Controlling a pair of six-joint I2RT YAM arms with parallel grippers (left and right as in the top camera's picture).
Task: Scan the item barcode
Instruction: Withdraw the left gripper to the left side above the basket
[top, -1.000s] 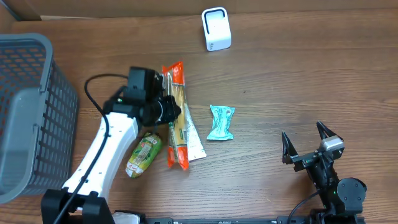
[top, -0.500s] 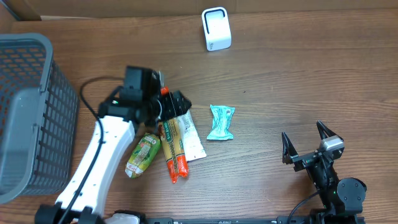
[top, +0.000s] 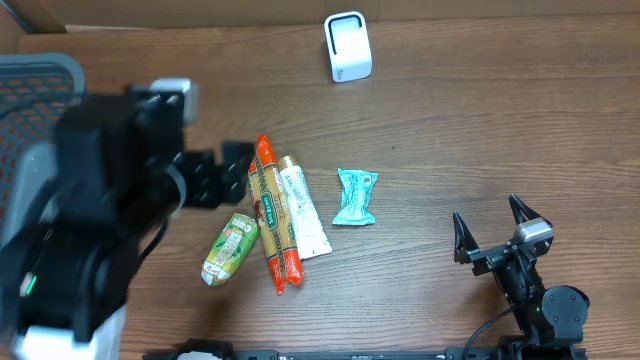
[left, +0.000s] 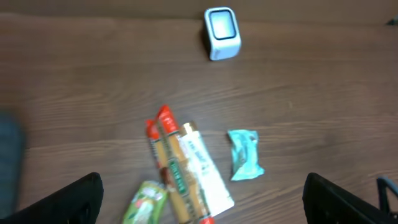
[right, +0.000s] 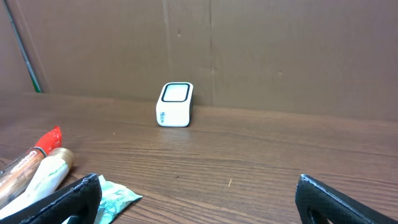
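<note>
Packet lies on table, clear of open left jaws; right jaws open.

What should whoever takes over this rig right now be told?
Left gripper: open, empty, raised above the items.
Right gripper: open, empty, parked front right.
Orange-capped packet, white tube, green pouch and teal packet lie on the table, apart from the scanner at the far edge.
Done: nothing is at the scanner.
Left: pick an item, show its barcode to the scanner.
</note>
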